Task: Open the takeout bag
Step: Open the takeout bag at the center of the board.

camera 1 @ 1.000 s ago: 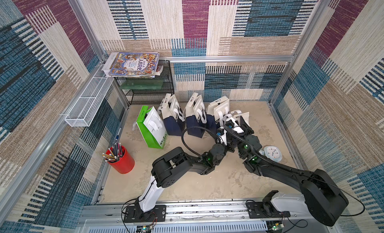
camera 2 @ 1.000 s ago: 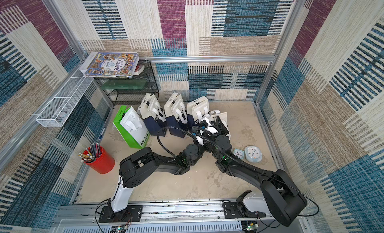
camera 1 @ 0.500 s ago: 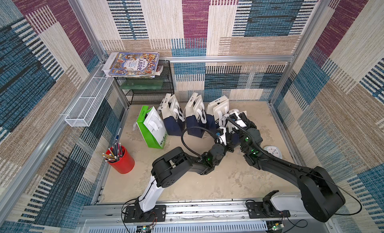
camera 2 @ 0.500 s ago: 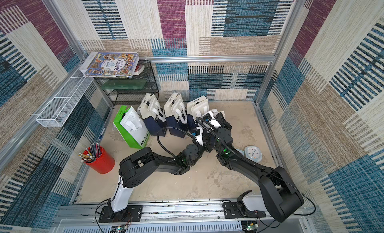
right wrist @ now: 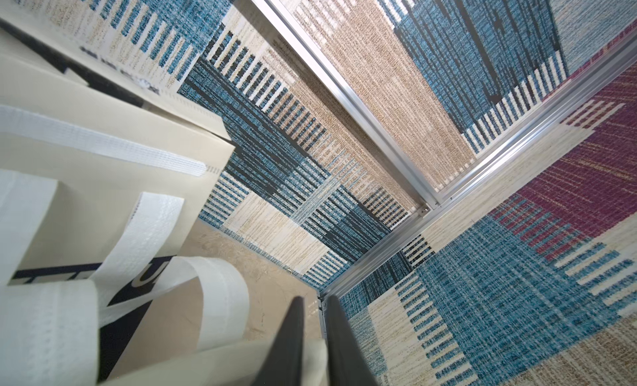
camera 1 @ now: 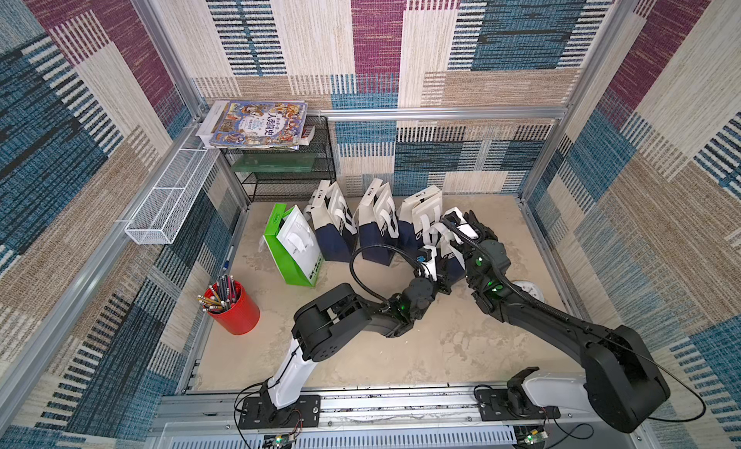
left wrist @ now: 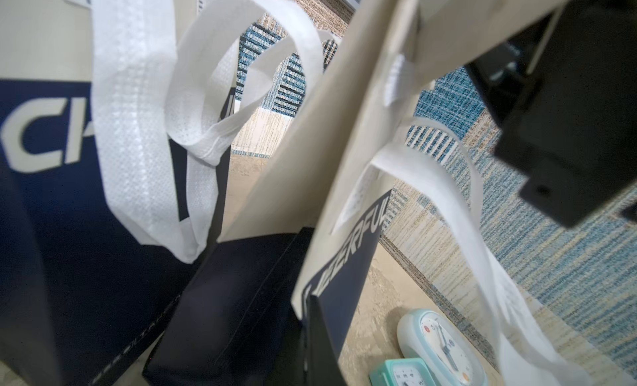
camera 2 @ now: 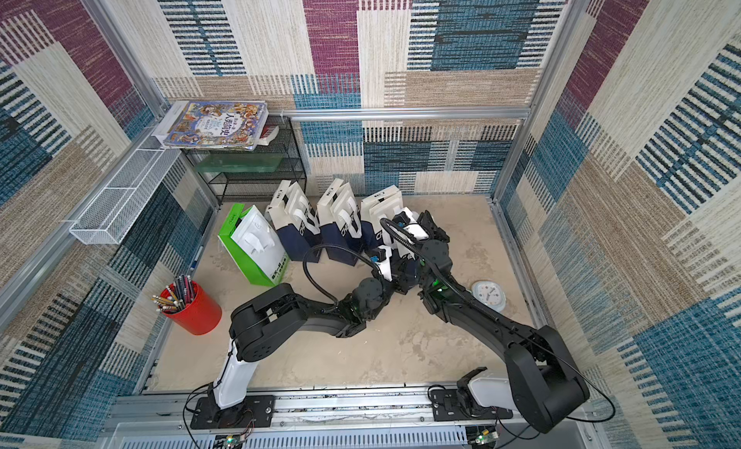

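The takeout bag (camera 1: pixel 448 255), navy below and cream above, stands upright just beside the pale-blue clock (camera 2: pixel 488 294). Three matching bags (camera 1: pixel 377 226) line up on its side away from the clock. The bag is in the same spot as a second ago.

The left gripper (left wrist: pixel 307 306) has not shifted. It is pressed together on the bag's lettered panel, low down at the edge away from the clock. One dark finger lies against the panel's edge, and the other is hidden behind it.

The right gripper (right wrist: pixel 315 308) is what has moved. A second ago it sat lower over the bag and nearer the clock. Now it is at the bag's top, farther from the clock, among the white straps (right wrist: pixel 220 298). In a top view its forearm now crosses part of the clock's rim, which showed whole before.

The right gripper's fingers stand a narrow gap apart. A bit of cream rim and white strap lies between them near their base. Whether they are pinching it cannot be told.

A small mint clock (left wrist: pixel 396 370) lies touching the pale-blue one, on the side toward the bag.
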`<state>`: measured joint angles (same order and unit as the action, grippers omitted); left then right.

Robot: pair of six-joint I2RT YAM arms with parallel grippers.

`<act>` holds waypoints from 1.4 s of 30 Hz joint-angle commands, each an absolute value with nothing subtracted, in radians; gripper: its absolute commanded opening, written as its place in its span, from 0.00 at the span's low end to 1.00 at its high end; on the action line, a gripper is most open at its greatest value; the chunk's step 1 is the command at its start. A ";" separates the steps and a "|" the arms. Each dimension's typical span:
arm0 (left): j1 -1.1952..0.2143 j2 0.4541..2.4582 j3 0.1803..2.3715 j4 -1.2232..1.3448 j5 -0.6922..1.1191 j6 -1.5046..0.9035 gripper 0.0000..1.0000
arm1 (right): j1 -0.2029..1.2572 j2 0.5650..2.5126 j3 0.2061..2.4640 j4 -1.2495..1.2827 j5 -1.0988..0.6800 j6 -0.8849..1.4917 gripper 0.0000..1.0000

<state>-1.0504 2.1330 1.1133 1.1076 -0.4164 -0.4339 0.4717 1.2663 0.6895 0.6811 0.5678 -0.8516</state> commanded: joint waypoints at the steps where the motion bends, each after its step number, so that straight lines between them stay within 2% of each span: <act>1: -1.053 2.140 1.107 0.943 -0.416 -0.433 0.00 | 0.463 1.191 0.668 0.604 0.534 -0.789 0.57; 6: -1.052 2.143 1.109 0.945 -0.407 -0.438 0.00 | 0.389 1.044 0.587 0.526 0.468 -0.729 0.70; 11: -1.053 2.148 1.115 0.943 -0.402 -0.443 0.00 | 0.423 1.017 0.525 0.532 0.423 -0.743 0.77; 25: -1.052 2.142 1.109 0.943 -0.408 -0.439 0.00 | 0.531 1.119 0.515 0.682 0.471 -0.805 0.78; 42: -1.052 2.148 1.112 0.939 -0.407 -0.439 0.00 | 0.564 1.177 0.564 0.713 0.484 -0.831 0.75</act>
<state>-1.0496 2.1357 1.1202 1.1004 -0.4244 -0.4339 0.5571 1.1675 0.5545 0.6579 0.4831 -0.8291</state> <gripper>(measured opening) 0.050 0.755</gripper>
